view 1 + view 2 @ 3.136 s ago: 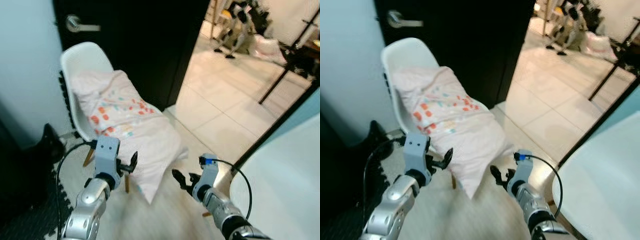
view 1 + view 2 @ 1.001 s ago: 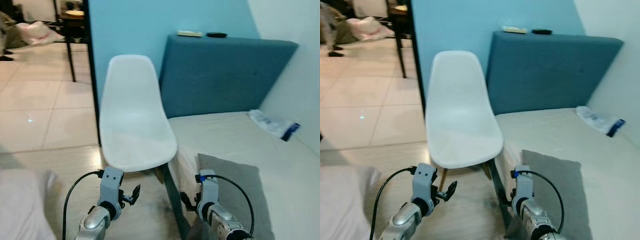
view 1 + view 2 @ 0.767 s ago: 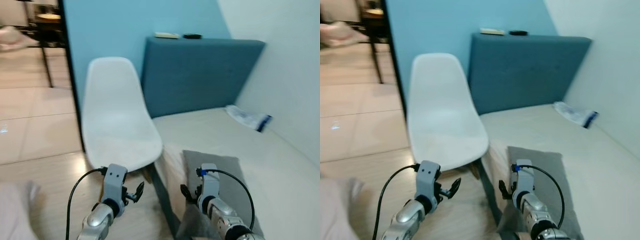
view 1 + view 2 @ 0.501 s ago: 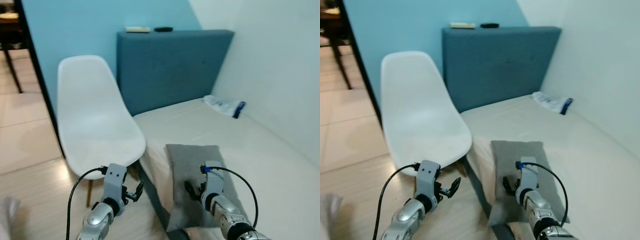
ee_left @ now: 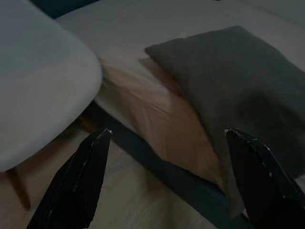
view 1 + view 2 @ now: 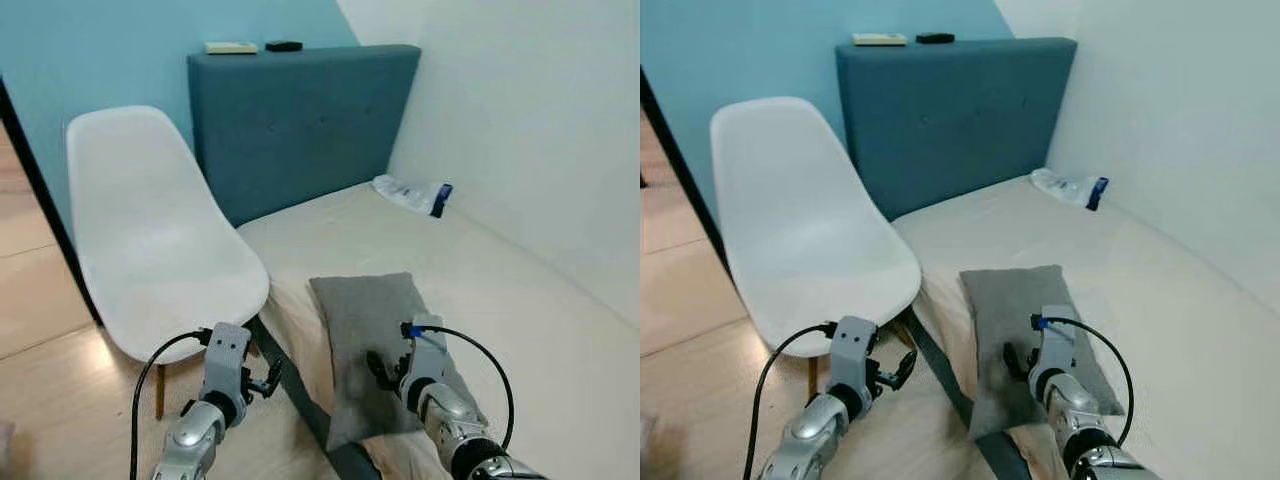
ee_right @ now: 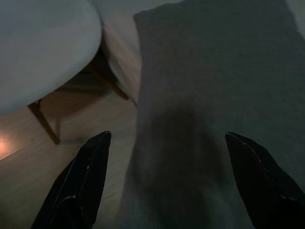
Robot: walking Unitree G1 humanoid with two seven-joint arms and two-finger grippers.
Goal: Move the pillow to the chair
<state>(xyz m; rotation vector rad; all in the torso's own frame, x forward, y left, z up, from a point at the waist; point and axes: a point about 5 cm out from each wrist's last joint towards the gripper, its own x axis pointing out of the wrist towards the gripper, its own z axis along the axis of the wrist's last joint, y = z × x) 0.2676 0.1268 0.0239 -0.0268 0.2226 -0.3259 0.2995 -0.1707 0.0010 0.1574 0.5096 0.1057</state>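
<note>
A grey pillow (image 6: pixel 368 335) lies flat on the bed (image 6: pixel 520 290), near its edge. Just left of the bed stands a white shell chair (image 6: pixel 150 250) with a bare seat. My right gripper (image 6: pixel 379 368) hovers open over the pillow's near part; in the right wrist view its fingers (image 7: pixel 83 186) stand wide apart above the grey fabric (image 7: pixel 200 95). Low between the chair and the bed, my left gripper (image 6: pixel 268 377) is open with nothing in it. The left wrist view looks across the chair seat (image 5: pixel 38 95), the bed edge and the pillow (image 5: pixel 238 86).
A dark blue headboard (image 6: pixel 300 120) stands behind the bed, with a pale flat item (image 6: pixel 230 47) and a black item (image 6: pixel 284 45) on top. A plastic packet (image 6: pixel 408 192) lies far on the mattress. A white wall closes the right side. Wooden floor (image 6: pixel 50 420) spreads left.
The view has swung right: chair and bed have slid left in the picture, and the grey pillow now lies under my right gripper. Both grippers stay open.
</note>
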